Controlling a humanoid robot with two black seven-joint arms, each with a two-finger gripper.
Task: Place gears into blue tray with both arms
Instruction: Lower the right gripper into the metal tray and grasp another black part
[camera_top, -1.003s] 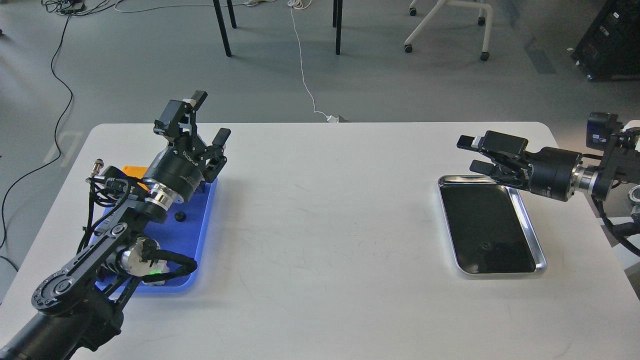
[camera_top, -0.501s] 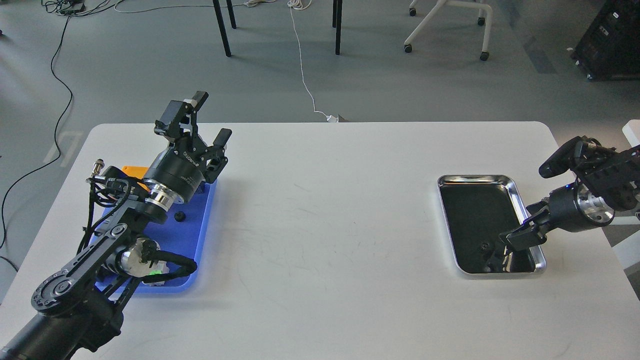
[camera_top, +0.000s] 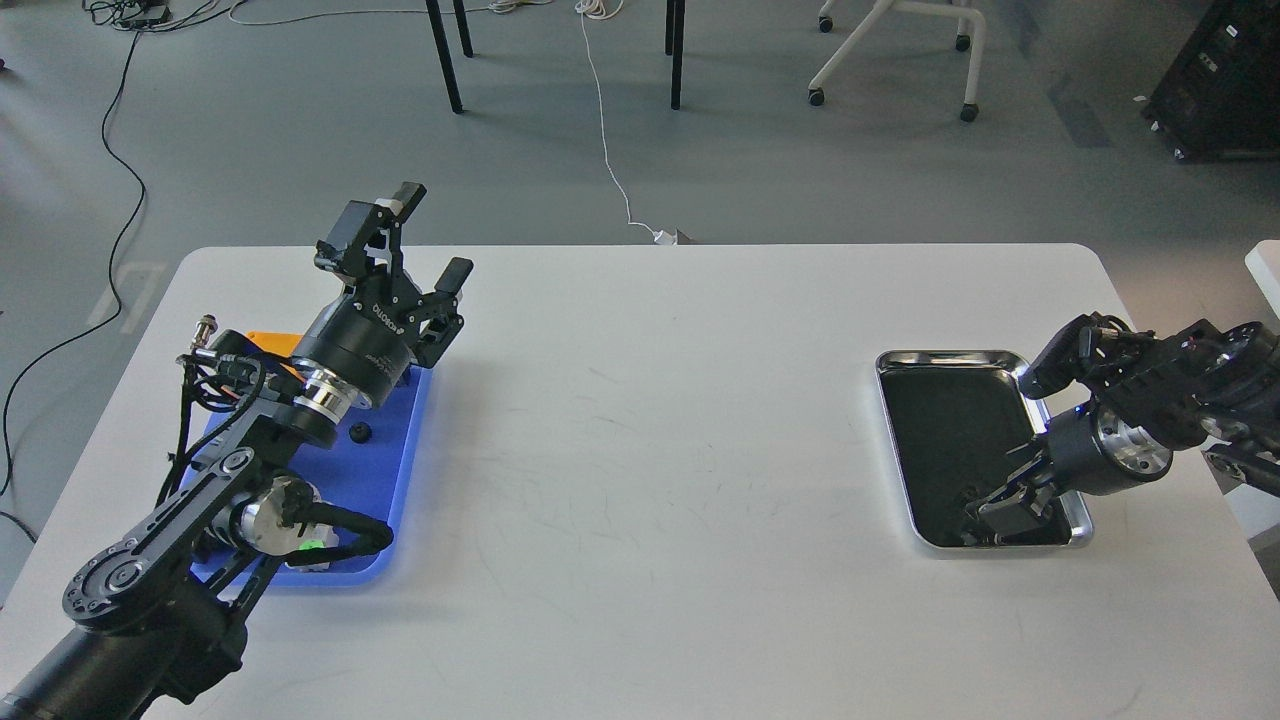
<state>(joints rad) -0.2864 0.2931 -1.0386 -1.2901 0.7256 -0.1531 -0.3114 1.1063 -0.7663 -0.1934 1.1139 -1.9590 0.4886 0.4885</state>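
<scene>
A: Blue plastic first: the blue tray (camera_top: 385, 480) lies at the left of the white table (camera_top: 650, 420), largely covered by the left arm (camera_top: 190, 520). One gear (camera_top: 360, 432) sits loose on it, a tiny black knob just right of the silver wrist ring.

B: And the left gripper (camera_top: 430, 235)?

A: Raised above the tray's far end, its two fingers spread wide, nothing between them.

B: The right side?

A: The silver tray (camera_top: 895, 450) with the dark inside. The right gripper (camera_top: 1000, 505) is tipped down into its near end, right at the floor. A small dark lump beside the fingertips may be another gear, but black on black I can't be sure.

B: Has it closed on anything?

A: I cannot tell. The fingers merge with the dark tray.

B: Then what could go wrong?

A: As I judge it, the piece is much smaller than a finger, so a slightly off-centre pinch could flick it across the smooth metal or close on nothing. A weak hold could drop it on the long carry to the blue tray.
</scene>
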